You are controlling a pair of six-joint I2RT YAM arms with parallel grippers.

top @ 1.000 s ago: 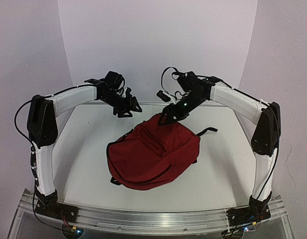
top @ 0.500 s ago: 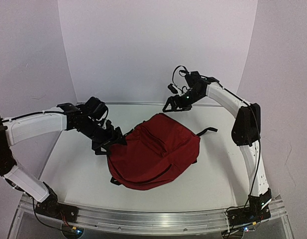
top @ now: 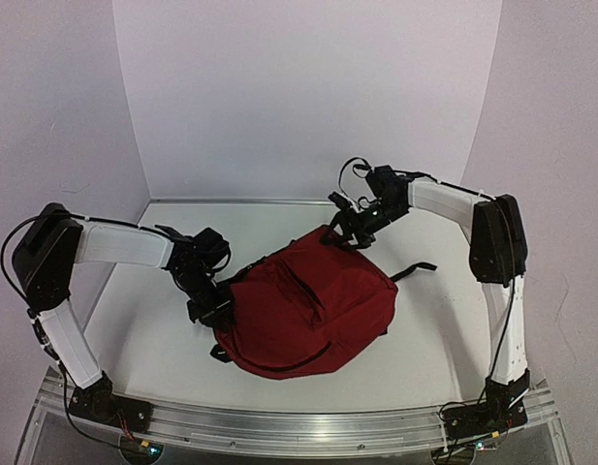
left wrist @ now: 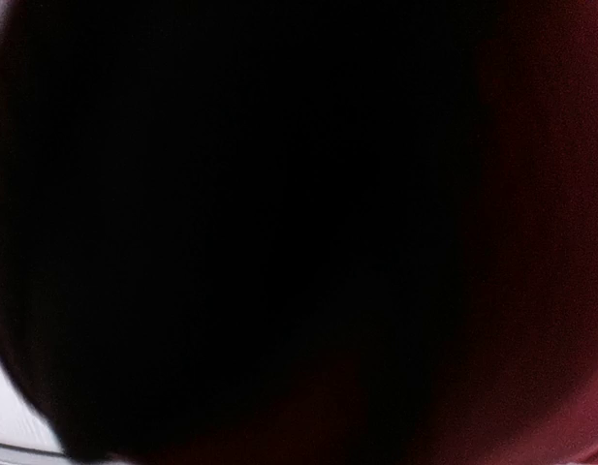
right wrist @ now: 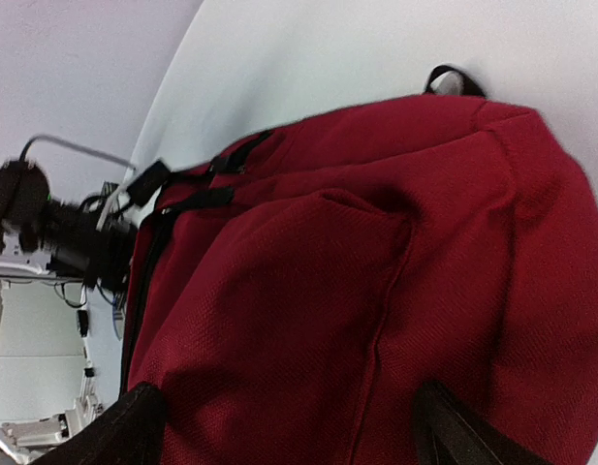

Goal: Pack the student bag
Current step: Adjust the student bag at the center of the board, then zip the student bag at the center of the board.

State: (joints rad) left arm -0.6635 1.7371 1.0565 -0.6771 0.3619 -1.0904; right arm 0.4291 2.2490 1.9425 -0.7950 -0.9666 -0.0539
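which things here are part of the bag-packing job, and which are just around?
Job:
- student bag
- left pincer, against the bag's side
- right pincer, open over the bag's top end

Just there:
- white table
- backdrop wall

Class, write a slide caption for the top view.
A dark red backpack lies on the table, left gripper against its side, right gripper at its far end.

Between the right gripper's (right wrist: 289, 392) matt black fingers (right wrist: 124, 431), the student bag (right wrist: 376, 252) is dark red woven cloth, matt, with a fine grainy weave and stitched seams. Its black strap (top: 412, 271) near that gripper looks like flat webbing. The table (top: 153, 339) under the left gripper (top: 209, 308) is smooth, matt white.
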